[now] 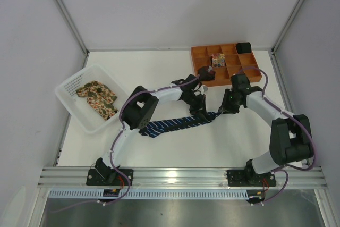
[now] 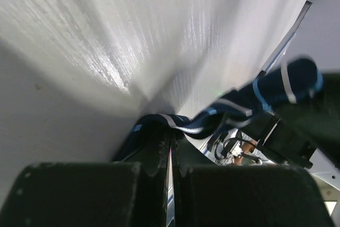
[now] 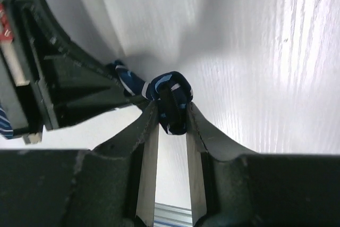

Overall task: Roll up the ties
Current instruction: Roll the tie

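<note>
Left jaws were clamped tight on the navy tie; right jaws gripped its rolled end just beside them, the rest trailing across the tabletop.

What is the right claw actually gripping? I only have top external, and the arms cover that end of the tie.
Observer: The right wrist view shows the right claw shut on a small, tight roll at the end of the navy striped tie. The roll pokes out past the tips.
Operator: And the left claw, is it on fabric or empty?
Observer: On fabric. In the left wrist view the left claw is shut, with the tie's edge pinched at its tips. From there the tie runs straight across to the roll in the other claw.
</note>
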Available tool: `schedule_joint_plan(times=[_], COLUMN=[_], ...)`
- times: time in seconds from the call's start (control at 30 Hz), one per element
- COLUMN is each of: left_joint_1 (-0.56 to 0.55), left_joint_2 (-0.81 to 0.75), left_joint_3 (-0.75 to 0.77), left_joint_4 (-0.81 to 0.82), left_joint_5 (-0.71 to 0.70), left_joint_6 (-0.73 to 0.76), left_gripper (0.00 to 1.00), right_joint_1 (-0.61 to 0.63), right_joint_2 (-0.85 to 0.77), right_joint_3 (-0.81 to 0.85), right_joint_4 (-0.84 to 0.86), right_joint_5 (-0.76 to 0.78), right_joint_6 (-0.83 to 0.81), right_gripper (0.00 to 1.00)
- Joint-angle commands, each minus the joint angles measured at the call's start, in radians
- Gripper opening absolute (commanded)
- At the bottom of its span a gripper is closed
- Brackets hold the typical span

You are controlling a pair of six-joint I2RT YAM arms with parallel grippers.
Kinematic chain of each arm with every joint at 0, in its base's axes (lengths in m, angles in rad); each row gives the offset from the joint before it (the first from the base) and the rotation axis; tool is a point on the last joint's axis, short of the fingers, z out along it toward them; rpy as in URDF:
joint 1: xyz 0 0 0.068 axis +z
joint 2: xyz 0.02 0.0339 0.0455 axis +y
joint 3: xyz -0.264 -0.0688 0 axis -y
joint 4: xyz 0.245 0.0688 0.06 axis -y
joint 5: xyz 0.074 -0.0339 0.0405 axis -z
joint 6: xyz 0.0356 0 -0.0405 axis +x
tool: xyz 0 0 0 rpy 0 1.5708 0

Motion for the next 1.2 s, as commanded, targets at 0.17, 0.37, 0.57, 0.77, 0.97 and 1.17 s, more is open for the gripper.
schedule_joint_plan(times=[0.17,0.37,0.57,0.77,0.97,1.17], left_joint_1=[0.009,0.009,0.01,0.012,0.012,0.041], left_joint_2=[0.042,0.042,0.007,-0.042,-0.097,-0.16], left_joint_3=[-0.013,-0.015,-0.047,-0.085,-0.131,-0.193], left_joint_4=[-0.039,-0.046,-0.02,-0.013,-0.016,0.018], left_joint_5=[-0.059,-0.059,-0.046,0.01,0.033,0.078], left_joint_6=[0.033,0.035,0.042,0.079,0.121,0.119], left_gripper=[0.04,0.04,0.07,0.15,0.23,0.29], right_joint_1=[0.256,0.351,0.385,0.39,0.402,0.41], right_joint_2=[-0.103,-0.083,-0.061,-0.09,-0.087,-0.093], right_joint_3=[0.084,0.124,0.151,0.147,0.138,0.124], right_joint_4=[-0.118,-0.095,-0.132,-0.135,-0.133,-0.132], right_joint_5=[0.36,0.397,0.483,0.515,0.541,0.541], right_joint_6=[0.093,0.085,0.05,0.024,0.004,0.004], right_gripper=[0.0,0.0,0.0,0.0,0.0,0.0])
